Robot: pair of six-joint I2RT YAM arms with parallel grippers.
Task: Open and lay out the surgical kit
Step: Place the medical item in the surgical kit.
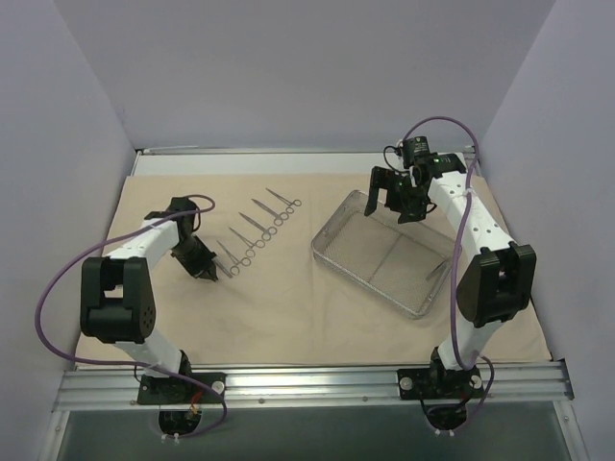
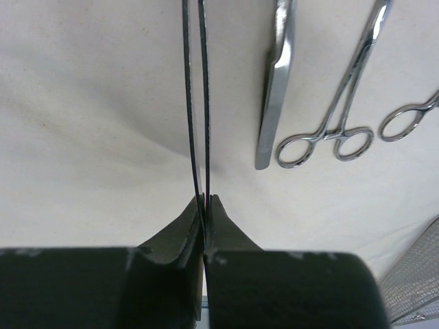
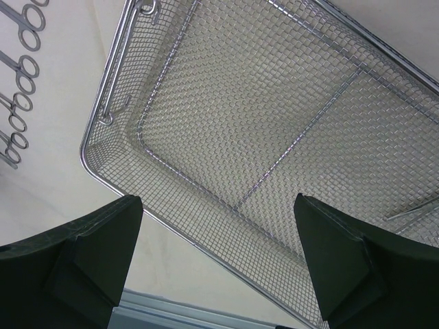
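The beige cloth wrap (image 1: 288,307) lies spread flat over the table. The silver wire-mesh tray (image 1: 332,252) sits on it right of centre, and one thin steel instrument (image 1: 437,271) lies at its near right end. Several ring-handled instruments (image 1: 252,233) lie in a diagonal row left of the tray. My left gripper (image 1: 205,271) is low over the cloth beside the row's near end, shut on thin two-bladed forceps (image 2: 195,103) seen edge-on. A flat steel instrument (image 2: 274,89) and ring-handled forceps (image 2: 336,116) lie just to its right. My right gripper (image 1: 392,204) hangs open and empty over the tray's far corner (image 3: 96,154).
The table's metal front rail (image 1: 307,384) runs along the near edge. Grey walls close in the left, right and back sides. The cloth shows bare in front of the tray and to the left of my left arm.
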